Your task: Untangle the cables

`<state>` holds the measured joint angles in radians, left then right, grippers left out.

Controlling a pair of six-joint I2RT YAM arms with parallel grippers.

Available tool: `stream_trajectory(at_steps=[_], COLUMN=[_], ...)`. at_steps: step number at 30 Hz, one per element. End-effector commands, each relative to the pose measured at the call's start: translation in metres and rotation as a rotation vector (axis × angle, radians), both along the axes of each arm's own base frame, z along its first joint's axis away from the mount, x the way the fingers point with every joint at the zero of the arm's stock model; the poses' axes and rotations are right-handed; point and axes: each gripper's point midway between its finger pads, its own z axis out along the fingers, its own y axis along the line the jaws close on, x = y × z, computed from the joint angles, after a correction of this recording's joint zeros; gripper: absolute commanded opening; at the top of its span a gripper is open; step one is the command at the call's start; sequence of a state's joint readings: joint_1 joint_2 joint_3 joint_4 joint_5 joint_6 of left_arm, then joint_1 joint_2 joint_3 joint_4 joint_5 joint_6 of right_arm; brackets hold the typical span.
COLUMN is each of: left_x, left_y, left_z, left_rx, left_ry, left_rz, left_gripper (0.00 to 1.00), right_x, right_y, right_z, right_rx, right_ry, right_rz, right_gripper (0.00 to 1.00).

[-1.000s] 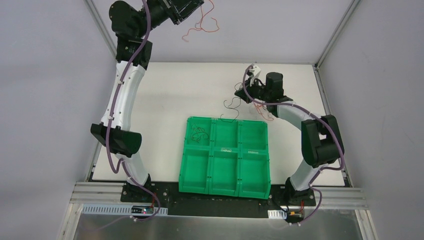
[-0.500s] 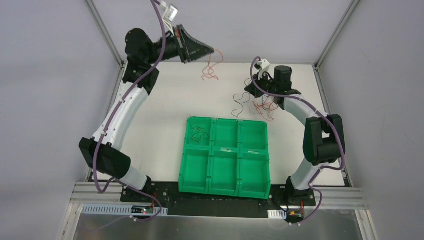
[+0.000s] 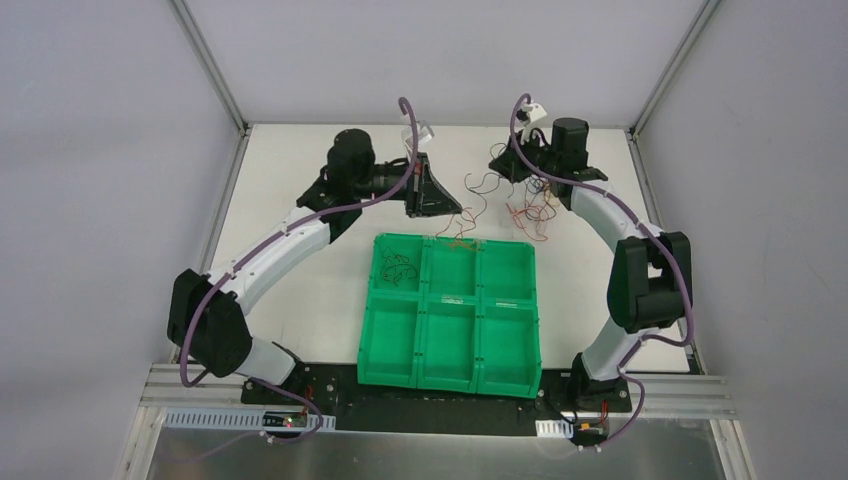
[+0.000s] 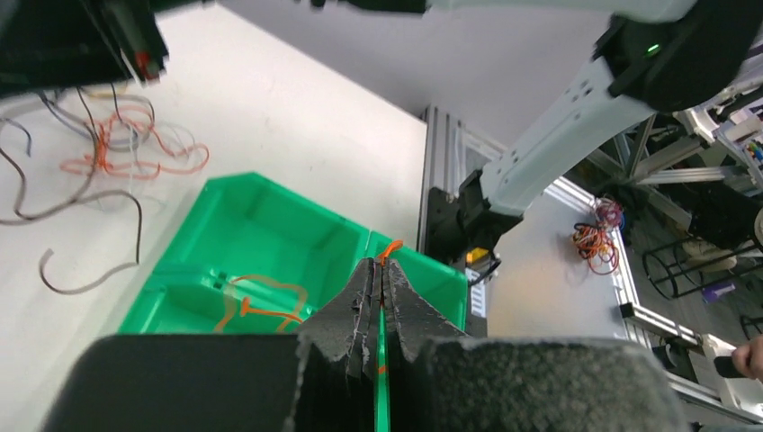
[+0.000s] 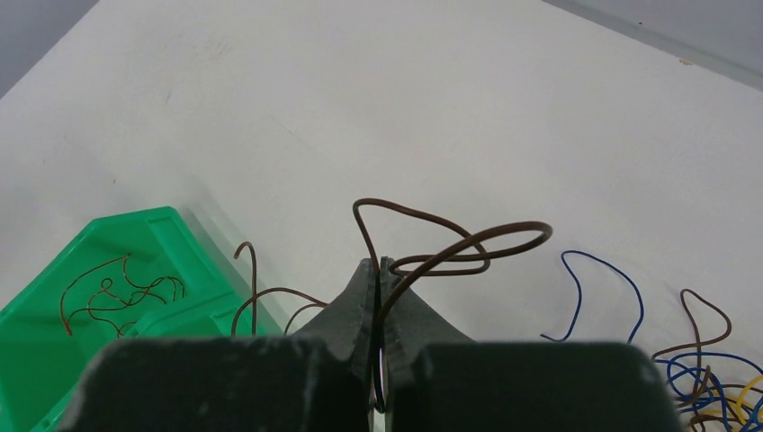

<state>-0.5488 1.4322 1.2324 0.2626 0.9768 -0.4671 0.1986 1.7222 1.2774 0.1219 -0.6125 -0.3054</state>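
Here, left end effector (image 4: 378, 270) clenched on an orange wire (image 4: 390, 249) dangled over the green tray (image 3: 420, 345), right end effector (image 5: 378, 270) clamped on a brown wire (image 5: 450, 247), other cables (image 3: 530, 205) heaped on the tabletop (image 3: 320, 290)

The bin (image 3: 420, 345) is bright green and the table (image 3: 320, 300) plain white. The thin cables appear as an orange wire (image 4: 390, 248), a dark brown wire (image 5: 450, 247), a blue wire (image 5: 601, 274) and a yellow wire (image 5: 720, 412). Both arms (image 3: 270, 255) are white with black joints and purple cabling (image 3: 402, 110). The walls (image 3: 100, 150) are pale grey.
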Motion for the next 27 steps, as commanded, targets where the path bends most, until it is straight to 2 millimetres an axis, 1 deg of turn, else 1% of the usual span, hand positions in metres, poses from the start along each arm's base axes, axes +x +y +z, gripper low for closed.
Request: stream_trajectory(at_steps=[1,5,7,10,12,13,14,16,17,18,19,20,21,22,24,25,27], left_x=[0.002,0.009,0.008,0.007,0.008,0.007,0.007,0.004,0.003,0.003,0.002,0.003,0.004,0.007,0.017,0.024,0.035], left_y=[-0.009,-0.007,-0.006,-0.002,0.001,0.002,0.003,0.007,0.009,0.012,0.015,0.018,0.021,0.025,0.034,0.040,0.050], left_z=[-0.033,-0.070,-0.093,-0.126,-0.142,-0.146,-0.146,-0.144,-0.141,-0.136,-0.132,-0.127,-0.123,-0.118,-0.111,-0.107,-0.101], left_rx=[0.044,0.110,0.157,0.216,0.251,0.266,0.275,0.300,0.305,0.307,0.305,0.301,0.296,0.288,0.271,0.259,0.242], left_ry=[-0.072,-0.059,-0.044,-0.010,0.000,-0.001,-0.010,-0.024,-0.030,-0.037,-0.038,-0.036,-0.026,-0.001,0.050,0.075,0.098], left_rz=[-0.010,0.007,-0.003,-0.009,0.001,-0.001,-0.006,-0.011,-0.007,0.003,0.012,0.025,0.041,0.066,0.113,0.136,0.171], left_gripper=[0.00,0.00,0.00,0.00,0.00,0.08,0.20,0.49,0.60,0.68,0.78,0.88,0.94,0.97,0.99,0.99,0.99], right_x=[-0.001,-0.008,-0.013,-0.023,-0.032,-0.039,-0.047,-0.067,-0.077,-0.087,-0.100,-0.110,-0.120,-0.128,-0.144,-0.154,-0.165], right_y=[0.001,0.002,0.003,0.002,0.000,-0.002,-0.003,-0.006,-0.008,-0.011,-0.014,-0.017,-0.021,-0.025,-0.032,-0.036,-0.042], right_z=[0.069,0.082,0.090,0.106,0.118,0.126,0.130,0.141,0.145,0.147,0.152,0.151,0.147,0.142,0.130,0.119,0.099], right_rx=[0.079,0.102,0.112,0.122,0.125,0.127,0.125,0.105,0.087,0.068,0.049,0.023,-0.005,-0.033,-0.086,-0.120,-0.172], right_ry=[-0.101,-0.102,-0.098,-0.107,-0.112,-0.120,-0.117,-0.128,-0.137,-0.144,-0.159,-0.164,-0.160,-0.154,-0.130,-0.106,-0.076], right_rz=[-0.020,-0.017,-0.013,-0.008,-0.001,0.003,0.014,0.038,0.052,0.062,0.072,0.081,0.087,0.090,0.099,0.116,0.130], right_gripper=[0.00,0.00,0.00,0.00,0.00,0.00,0.00,0.00,0.00,0.00,0.00,0.00,0.00,0.00,0.00,0.00,0.00])
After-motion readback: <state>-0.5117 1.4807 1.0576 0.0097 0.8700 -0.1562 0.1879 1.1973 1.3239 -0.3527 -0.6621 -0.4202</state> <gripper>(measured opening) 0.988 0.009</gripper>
